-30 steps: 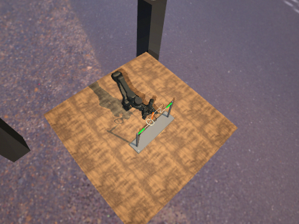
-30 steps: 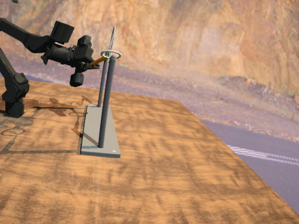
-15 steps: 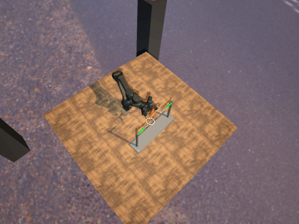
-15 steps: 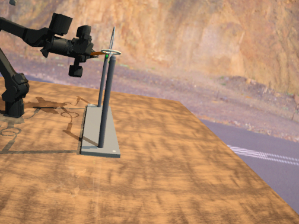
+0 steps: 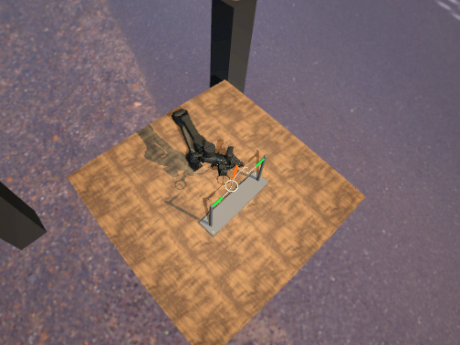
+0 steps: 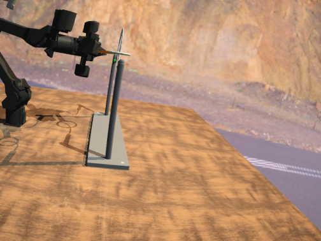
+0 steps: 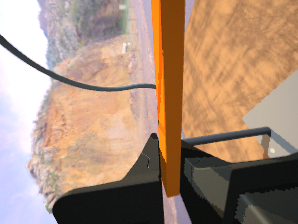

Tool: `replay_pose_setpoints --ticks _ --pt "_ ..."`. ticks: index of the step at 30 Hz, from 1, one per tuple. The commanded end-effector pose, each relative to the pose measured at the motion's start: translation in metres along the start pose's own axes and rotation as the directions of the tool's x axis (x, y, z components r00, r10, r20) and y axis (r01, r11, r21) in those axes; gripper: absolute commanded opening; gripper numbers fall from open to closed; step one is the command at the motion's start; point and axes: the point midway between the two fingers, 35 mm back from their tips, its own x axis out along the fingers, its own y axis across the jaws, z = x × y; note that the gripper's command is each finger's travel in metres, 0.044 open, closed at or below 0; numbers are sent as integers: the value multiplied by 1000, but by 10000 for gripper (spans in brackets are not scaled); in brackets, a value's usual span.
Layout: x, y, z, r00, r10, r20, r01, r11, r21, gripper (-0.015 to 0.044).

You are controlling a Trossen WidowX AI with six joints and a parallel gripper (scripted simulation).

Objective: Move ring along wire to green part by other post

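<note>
The pale ring is around the grey wire, between the posts, and lies nearly level in the exterior view. Whether it touches the wire cannot be told. Its orange handle points back to the arm. My gripper is shut on the handle. One green part is by the lower-left post; the other green part is by the upper-right post. The ring is out of the wrist view.
Both posts stand on a long grey base on the wooden table. The arm reaches in from one side of the base. Shadows of the arm, ring and wire fall on the table on the arm's side.
</note>
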Motion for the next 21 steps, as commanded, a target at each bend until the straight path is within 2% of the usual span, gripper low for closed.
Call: replay_pose_setpoints --ticks 1,11,21 --pt "-1 9 0 1000 18 -5 -18 1000 12 -150" --pt "-2 20 1 1000 22 -6 -22 999 36 -150" --pt "-3 22 2 1000 -30 -3 30 999 -21 -150"
